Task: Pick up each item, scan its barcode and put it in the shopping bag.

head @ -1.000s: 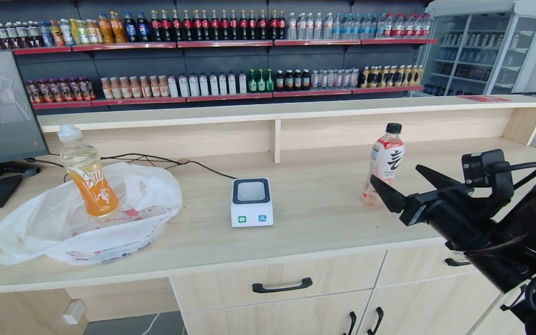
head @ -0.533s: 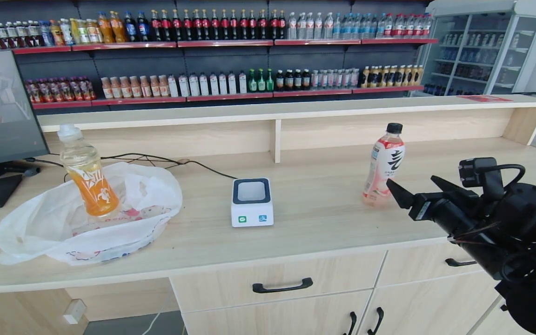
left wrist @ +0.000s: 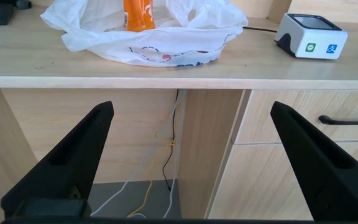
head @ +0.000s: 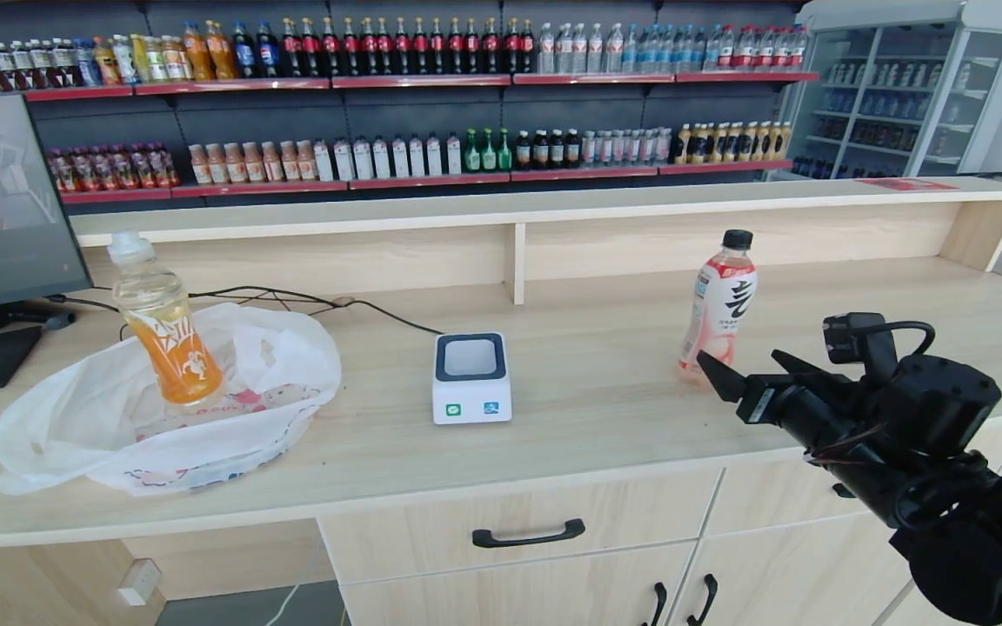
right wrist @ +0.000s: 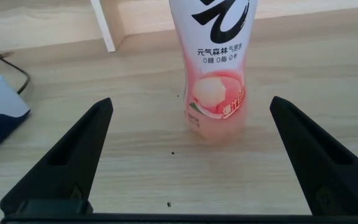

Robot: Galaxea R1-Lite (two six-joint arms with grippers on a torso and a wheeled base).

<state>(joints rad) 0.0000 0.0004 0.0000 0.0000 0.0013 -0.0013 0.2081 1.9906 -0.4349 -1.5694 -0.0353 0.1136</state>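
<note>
Pink clear-plastic drink bottle with black cap [head: 719,306] stands upright on the light wood surface [head: 605,387], just beyond the right tool [head: 740,358], fingers apart, not touching. Left tool [left wrist: 191,107] fingers apart, below surface edge. Mid-surface: white square scanner [head: 470,379]; left, white plastic shopping bag [head: 101,430] holding upright orange drink bottle [head: 163,323]. Behind: shelves of bottled drinks [head: 431,156], glass-door fridge [head: 888,96].

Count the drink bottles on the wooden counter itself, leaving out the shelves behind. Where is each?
2. An orange bottle stands inside the shopping bag on the robot's left; a pink bottle stands on the bare counter at its right, just beyond the right gripper.
</note>
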